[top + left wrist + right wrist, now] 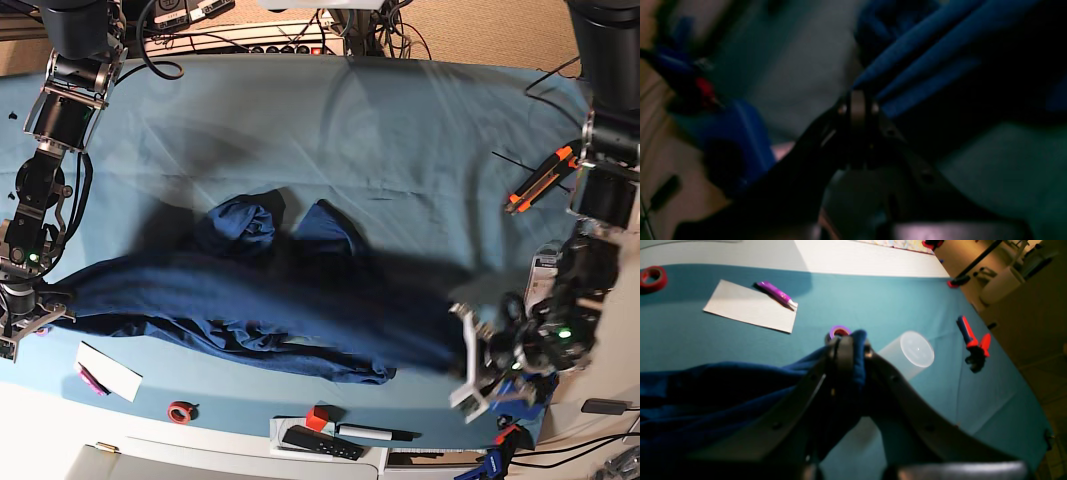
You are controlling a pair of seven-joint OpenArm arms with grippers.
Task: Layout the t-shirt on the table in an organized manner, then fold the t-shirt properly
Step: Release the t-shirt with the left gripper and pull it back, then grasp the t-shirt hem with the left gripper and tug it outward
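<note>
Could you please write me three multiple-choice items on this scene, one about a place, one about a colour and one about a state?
1. Where does the purple tube lie?
A. partly on the white card
B. inside the clear plastic container
C. on the t-shirt

2. What colour is the roll of tape at the far left of the right wrist view?
A. red
B. yellow
C. white

3. What is the right end effector doing?
A. hanging open above the table
B. shut on the t-shirt
C. gripping the red and blue clamp

Answers: 1 A, the tube's tip rests over the card's edge. 2 A, the ring is plainly red. 3 B, navy fabric is bunched between its closed fingertips.
</note>
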